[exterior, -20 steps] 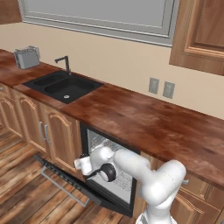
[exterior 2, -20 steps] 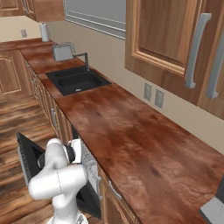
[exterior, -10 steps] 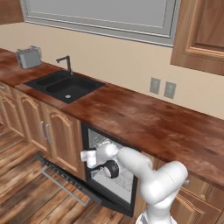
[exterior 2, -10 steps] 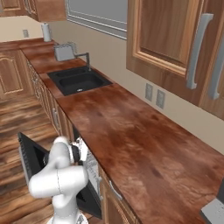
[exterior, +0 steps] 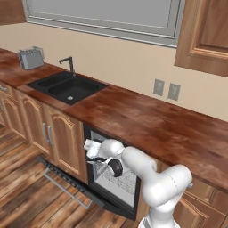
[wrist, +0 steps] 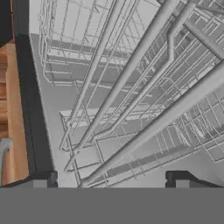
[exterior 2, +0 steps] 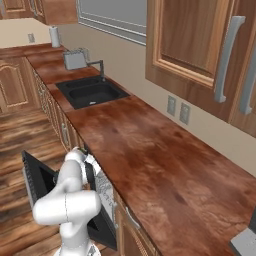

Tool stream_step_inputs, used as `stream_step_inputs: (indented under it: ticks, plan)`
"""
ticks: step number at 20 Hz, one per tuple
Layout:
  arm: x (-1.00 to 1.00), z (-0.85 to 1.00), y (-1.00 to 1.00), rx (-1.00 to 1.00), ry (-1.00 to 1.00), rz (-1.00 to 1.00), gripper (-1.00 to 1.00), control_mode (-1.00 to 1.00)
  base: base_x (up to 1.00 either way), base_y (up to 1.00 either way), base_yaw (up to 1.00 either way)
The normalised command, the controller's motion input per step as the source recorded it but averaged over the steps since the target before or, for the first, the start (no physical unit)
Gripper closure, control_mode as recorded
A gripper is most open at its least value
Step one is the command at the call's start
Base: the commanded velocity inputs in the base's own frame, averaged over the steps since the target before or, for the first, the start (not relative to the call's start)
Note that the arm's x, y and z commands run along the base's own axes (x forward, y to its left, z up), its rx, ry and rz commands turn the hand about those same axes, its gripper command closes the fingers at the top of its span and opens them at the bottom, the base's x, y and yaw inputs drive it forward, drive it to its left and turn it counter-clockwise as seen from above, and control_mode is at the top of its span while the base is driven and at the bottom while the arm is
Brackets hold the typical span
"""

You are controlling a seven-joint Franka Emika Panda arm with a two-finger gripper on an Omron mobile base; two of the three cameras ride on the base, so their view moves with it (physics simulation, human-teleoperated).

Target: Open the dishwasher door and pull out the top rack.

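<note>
The dishwasher door hangs open, folded down over the wooden floor, with its grey bar handle at the outer edge. From the right it stands as a black panel. My gripper is at the upper left corner of the dishwasher opening, just under the counter edge. Close before the hand is the top rack, a silvery wire grid with long rails. My gripper is open, and one rack rail runs down between the two dark fingertips. Wire grid also shows inside the opening.
A brown wooden counter runs above the dishwasher, with a black sink and a toaster to the left. Wooden cabinet doors flank the opening. The cabinet side lies close at the hand's left.
My hand has risen from the middle of the opening to its upper left corner and moved closer to the rack. The door stays folded down.
</note>
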Motion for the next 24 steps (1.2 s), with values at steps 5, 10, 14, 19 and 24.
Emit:
stream_step_inputs:
  ticks: [5, 10, 14, 19, 24]
  plan:
    - [-0.21, -1.00, 0.38, 0.50, 0.40, 0.43, -1.00, -1.00, 0.00, 0.00, 0.00]
    - [-0.54, -1.00, 0.71, 0.47, 0.23, 0.40, -1.00, -1.00, 0.00, 0.00, 0.00]
    - [-0.75, -1.00, 0.92, 0.44, 0.10, 0.34, -1.00, -1.00, 0.00, 0.00, 0.00]
    - [-0.81, -1.00, 1.00, 0.39, 0.12, 0.33, -1.00, -1.00, 0.00, 0.00, 0.00]
    - [-0.60, -0.68, 0.57, 0.43, 0.18, 0.29, -1.00, -1.00, 0.00, 0.00, 0.00]
